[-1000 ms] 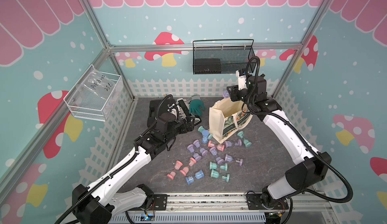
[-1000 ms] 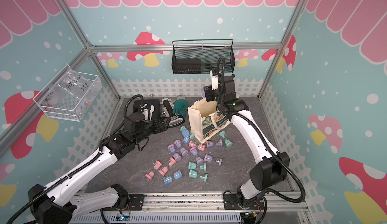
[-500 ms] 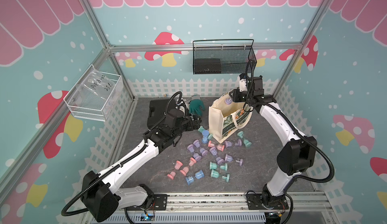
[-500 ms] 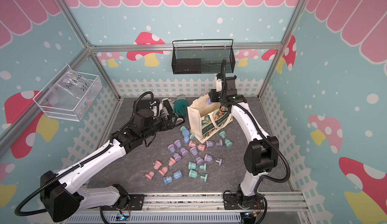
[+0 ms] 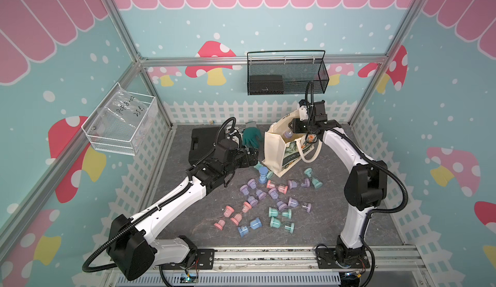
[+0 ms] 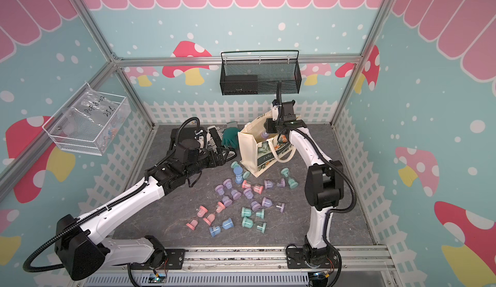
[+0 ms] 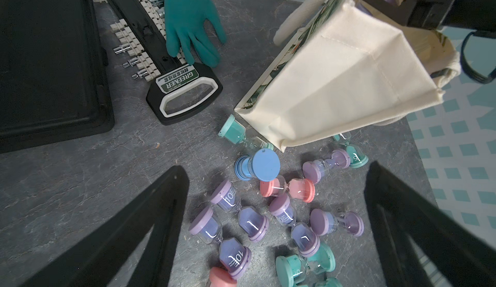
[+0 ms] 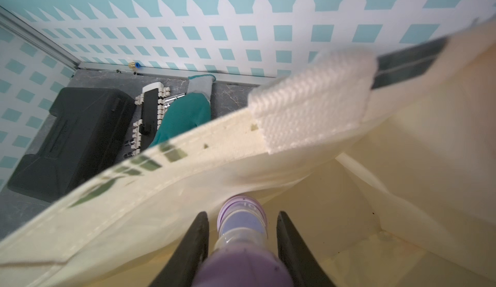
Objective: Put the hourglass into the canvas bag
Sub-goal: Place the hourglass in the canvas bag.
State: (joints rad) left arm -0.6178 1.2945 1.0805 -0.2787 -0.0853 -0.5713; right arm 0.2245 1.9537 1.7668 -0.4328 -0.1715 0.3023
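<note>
Right wrist view looks down into the canvas bag [image 8: 134, 205], the biggest thing here. It is soft cloth, so I think its walls give way and it can tip if it is pushed. In both top views it stands behind the loose hourglasses [image 5: 268, 202]. The right gripper [image 8: 243, 216] is pinching the hourglass [image 8: 241, 232] by the end nearer the wrist. The lilac piece hangs inside the mouth of the bag, below the rim. It is probably light, but its clear body looks smooth and breakable, so a grip at the thick end seems safer than at the thin neck. The left gripper [image 7: 276, 167] is spread wide and empty over the loose ones. One second before, the right gripper was above the rim, and the left arm was farther from the bag.
</note>
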